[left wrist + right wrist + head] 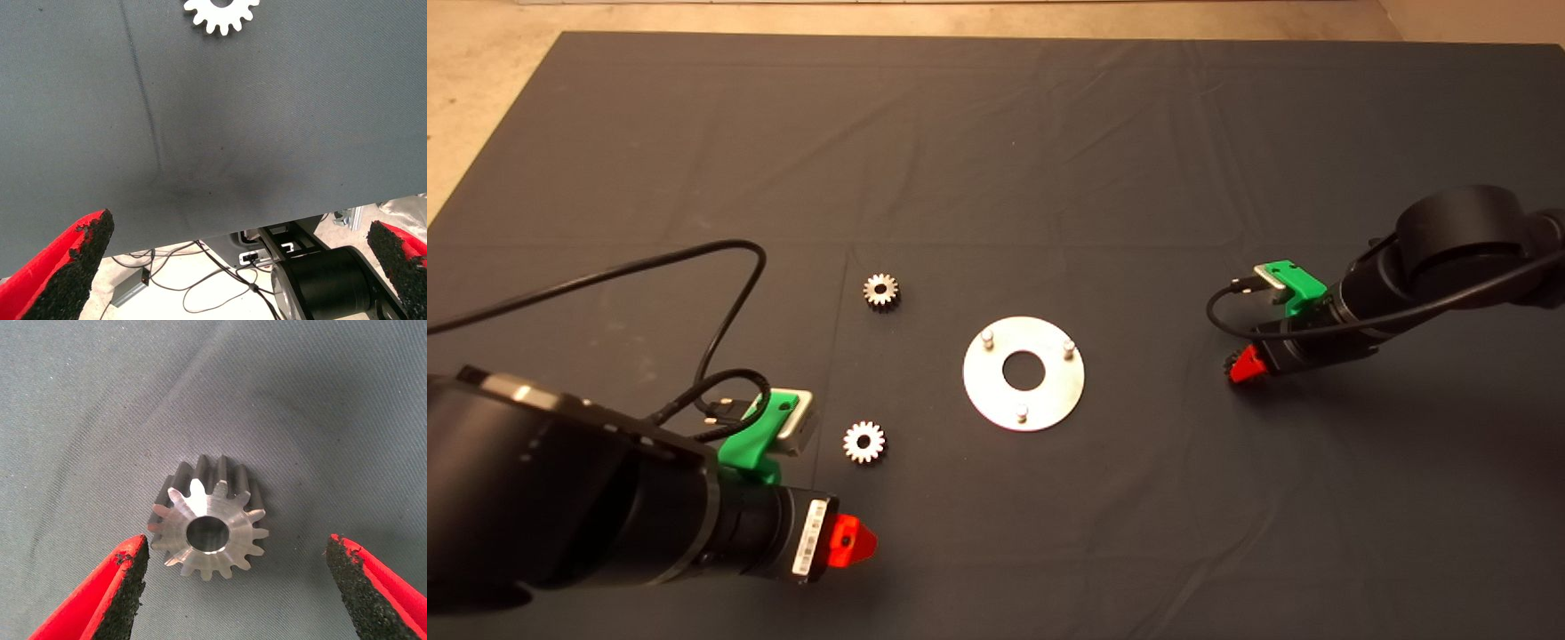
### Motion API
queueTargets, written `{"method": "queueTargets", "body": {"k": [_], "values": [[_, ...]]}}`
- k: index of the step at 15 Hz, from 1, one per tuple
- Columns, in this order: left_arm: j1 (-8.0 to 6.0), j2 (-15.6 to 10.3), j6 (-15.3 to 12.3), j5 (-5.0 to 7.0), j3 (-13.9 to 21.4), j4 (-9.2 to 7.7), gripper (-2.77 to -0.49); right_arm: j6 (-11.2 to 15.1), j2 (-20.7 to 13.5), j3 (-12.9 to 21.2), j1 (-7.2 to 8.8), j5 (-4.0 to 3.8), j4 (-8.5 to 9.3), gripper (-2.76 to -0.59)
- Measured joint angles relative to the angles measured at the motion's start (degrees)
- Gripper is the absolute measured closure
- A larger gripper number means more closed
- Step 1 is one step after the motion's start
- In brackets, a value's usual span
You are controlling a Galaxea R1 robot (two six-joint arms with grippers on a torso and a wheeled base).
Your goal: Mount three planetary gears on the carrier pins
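**Right claw straddles third gear; carrier pins bare**

On your table mat (996,133), the carrier disc (978,391) sits centre, all three carrier pins (987,339) empty. Two planetary gears (881,289) lie flat left of it. Your left claw (852,542) is spread, idle near the closer gear. Your right claw (233,587), spread, is right of the disc; the third gear (208,520) lies flat between its pads (127,587), bore upward, ungripped.
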Motion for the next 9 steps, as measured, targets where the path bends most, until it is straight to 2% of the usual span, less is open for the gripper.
{"method": "queueTargets", "body": {"k": [2, 9], "values": [[0.0, 0.0, 0.0, 0.02, 0.0, 0.0, -2.76, 0.0, 0.5, -0.27, 0.0, 0.02, 0.0, -1.81], [-0.02, 0.0, 0.0, 0.0, 0.0, 0.01, -2.76, 0.02, 0.94, -0.49, 0.0, 0.11, -0.33, -1.81]]}}
